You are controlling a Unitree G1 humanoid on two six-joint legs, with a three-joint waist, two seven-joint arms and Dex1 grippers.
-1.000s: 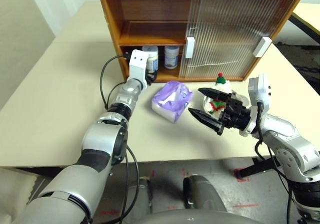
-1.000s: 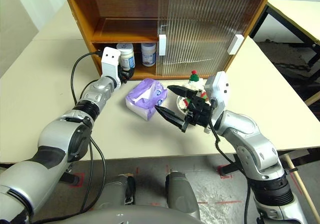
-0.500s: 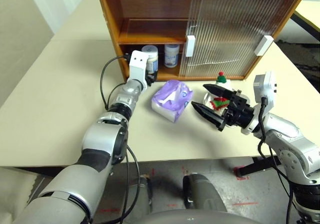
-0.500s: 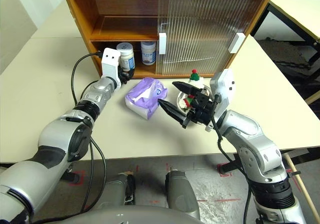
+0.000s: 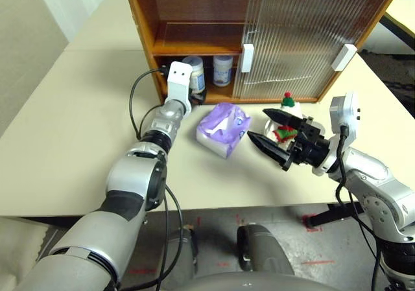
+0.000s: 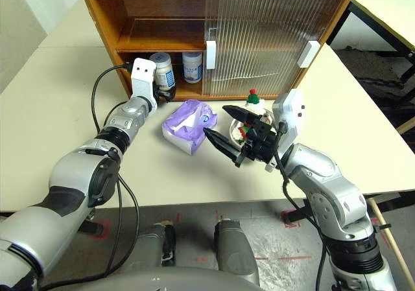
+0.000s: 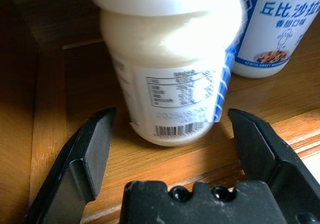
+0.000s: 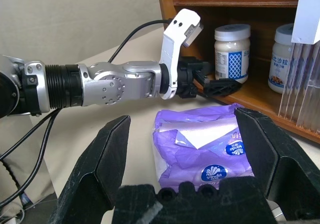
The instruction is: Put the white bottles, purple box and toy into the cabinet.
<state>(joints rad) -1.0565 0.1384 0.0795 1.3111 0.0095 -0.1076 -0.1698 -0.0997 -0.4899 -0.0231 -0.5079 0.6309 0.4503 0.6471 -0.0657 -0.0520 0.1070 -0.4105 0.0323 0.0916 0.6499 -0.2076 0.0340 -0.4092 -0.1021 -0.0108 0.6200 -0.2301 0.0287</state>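
White bottle [image 7: 170, 79] stands between the open left tool's [image 7: 172, 149] fingers.

Cabinet [image 5: 144, 19] opening: left half open, sliding doors [image 5: 305, 41] cover the right half.
Lower shelf: two white bottles [image 5: 194, 74] near the front edge; left gripper [image 7: 170, 149] straddles the nearer one, fingers spread clear of it.
Upper shelf: free.
Desk [image 5: 78, 129] before the cabinet: purple box [image 5: 222, 129], toy [image 5: 285, 119] and the spread right gripper [image 5: 269, 132] crowd it.
Desk's left side: bare.
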